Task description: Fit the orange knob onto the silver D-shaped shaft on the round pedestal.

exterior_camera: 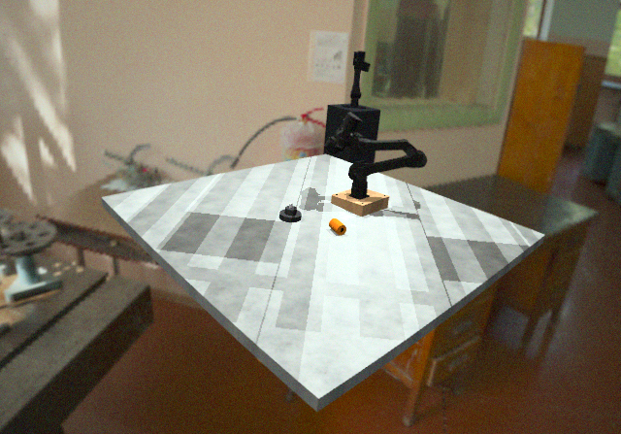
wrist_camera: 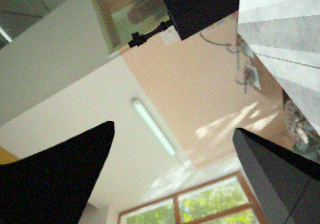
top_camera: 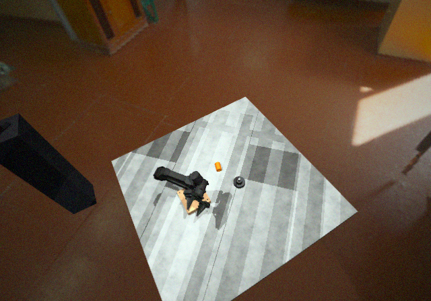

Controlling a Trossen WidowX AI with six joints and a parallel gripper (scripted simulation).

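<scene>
Knob [top_camera: 218, 166] [exterior_camera: 337, 226], orange and cylindrical, lying on its side on a pale grey, striped surface [top_camera: 243, 256] [exterior_camera: 225, 293] [wrist_camera: 300, 14]. In the exterior view a dark opening shows in one end, probably the shaft hole, though its flat side is too small to make out. Near the knob but apart from it, a dark round pedestal [top_camera: 239, 185] [exterior_camera: 290, 217] carries a short silver shaft [top_camera: 239, 179] [exterior_camera: 290, 206], with nothing fitted over it.

A black robot arm stands on a wooden base [top_camera: 180, 193] [exterior_camera: 361, 209]. Its tool [top_camera: 193, 212] [exterior_camera: 353, 116] [wrist_camera: 174, 130] is raised well above the surface and away from the knob. The fingers are spread wide, with nothing between them; the wrist view looks past them to a wall and window.

The task appears to be at its start, with picking up the knob the step in hand. The next move calls for swinging the tool over, lowering it, and closing across the knob's sides. Because the knob lies down, it will likely need turning upright, hole downward, before its flat can be matched to the shaft's.
</scene>
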